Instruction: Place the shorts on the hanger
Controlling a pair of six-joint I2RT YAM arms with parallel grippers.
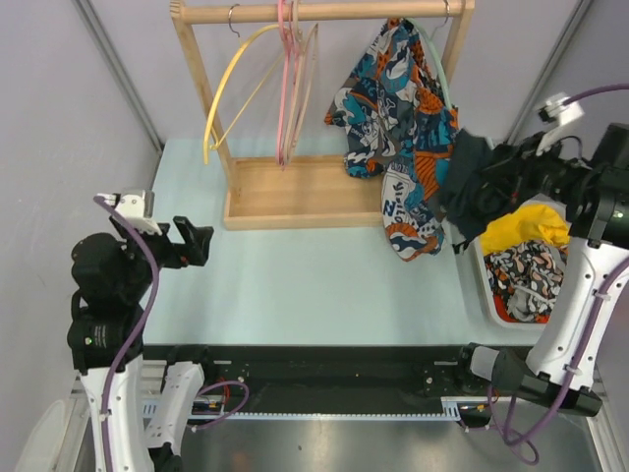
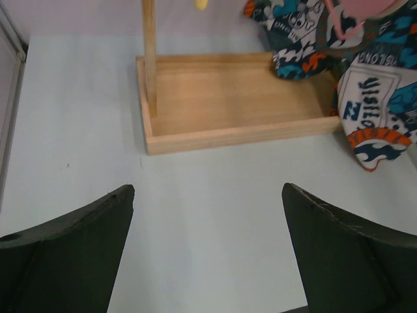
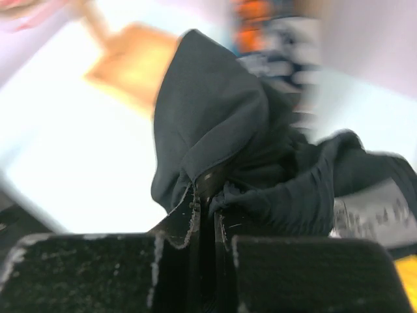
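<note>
Pale grey walls (image 1: 59,98) close in the space on the left and behind, with a slanted metal post in each back corner. Below them lies a smooth, pale blue-green counter (image 1: 314,285), bare across its middle. At its far edge stands a wooden rack (image 1: 295,192) with a shallow tray base and a top rail. A blue, orange and white patterned garment (image 1: 398,128) hangs from the right end of the rail, its hem reaching the counter. A white bin (image 1: 488,290) sits at the right edge and holds a yellow cloth (image 1: 526,226) and another patterned piece.

The shorts (image 1: 467,182) hang in the air between the patterned garment and the bin, bunched, and the right tool (image 3: 207,195) is clamped on a fold of them. The hanger (image 1: 311,79) hangs on the rail beside a pink hanger (image 1: 285,79) and a yellow hanger (image 1: 224,84). The left tool (image 1: 197,241) hovers over the counter's left side, jaws spread wide, holding nothing.
</note>
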